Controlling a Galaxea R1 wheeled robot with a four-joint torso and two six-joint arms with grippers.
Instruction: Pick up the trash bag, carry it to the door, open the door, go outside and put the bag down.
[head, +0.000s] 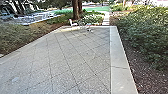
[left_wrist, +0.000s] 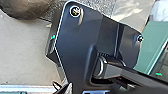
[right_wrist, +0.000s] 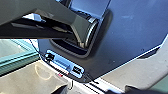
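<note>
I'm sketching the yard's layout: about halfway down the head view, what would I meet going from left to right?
Low planting, brown ground beside it, light edging, grey paving, a pale strip, dark mulch, leafy bushes.

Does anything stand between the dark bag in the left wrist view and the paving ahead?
Nothing visible stands in the way from the dark bag, likely the trash bag, to the tiled paving ahead. The pale chair-like thing is at the paving's far edge, and the shrubs are off to its side.
</note>
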